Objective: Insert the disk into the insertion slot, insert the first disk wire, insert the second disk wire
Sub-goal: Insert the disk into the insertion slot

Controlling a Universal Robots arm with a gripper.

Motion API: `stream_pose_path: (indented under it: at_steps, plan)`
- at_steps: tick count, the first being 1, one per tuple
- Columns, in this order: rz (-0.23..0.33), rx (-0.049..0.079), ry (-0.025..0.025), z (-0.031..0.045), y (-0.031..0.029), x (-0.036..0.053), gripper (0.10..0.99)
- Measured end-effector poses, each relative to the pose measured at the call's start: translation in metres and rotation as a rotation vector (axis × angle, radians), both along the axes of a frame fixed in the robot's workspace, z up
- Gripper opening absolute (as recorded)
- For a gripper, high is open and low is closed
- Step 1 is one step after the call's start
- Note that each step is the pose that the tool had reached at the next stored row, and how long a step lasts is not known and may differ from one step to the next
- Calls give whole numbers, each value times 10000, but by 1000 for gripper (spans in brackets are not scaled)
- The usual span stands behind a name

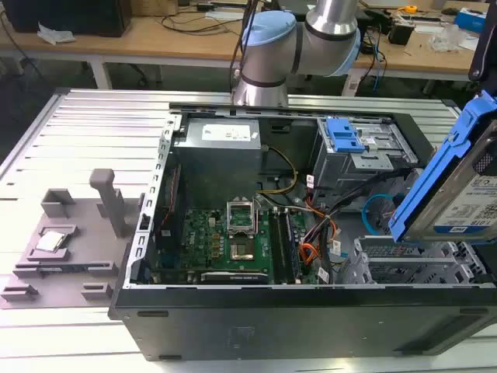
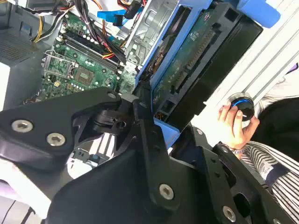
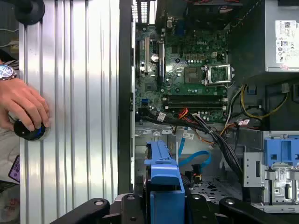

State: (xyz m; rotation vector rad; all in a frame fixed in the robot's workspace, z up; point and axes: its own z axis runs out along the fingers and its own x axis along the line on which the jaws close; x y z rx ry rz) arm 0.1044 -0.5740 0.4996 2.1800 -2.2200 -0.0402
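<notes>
Our tool point(image 2: 156, 120) clamps the disk point(image 1: 466, 194) by its blue carrier point(image 3: 163, 182) edge; we judge it stiff, weighty, its bare board point(image 2: 191, 65) fragile.

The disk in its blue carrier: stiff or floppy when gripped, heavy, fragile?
Probably stiff: the disk, held by the end effector, hangs tilted above the case without sagging. Likely heavy for its size, given its metal body. The bare circuit board in the second wrist view suggests it is fragile against knocks.
</notes>
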Motion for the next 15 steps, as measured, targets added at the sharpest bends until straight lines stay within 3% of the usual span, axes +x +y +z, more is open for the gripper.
stream_pose_path:
  at_steps: [5, 11, 15]
  plan:
    - [0, 0, 0, -119, 0, -24, 365]
    - [0, -2, 0, -193, 3, -28, 365]
    - [0, -2, 0, -329, 23, -28, 365]
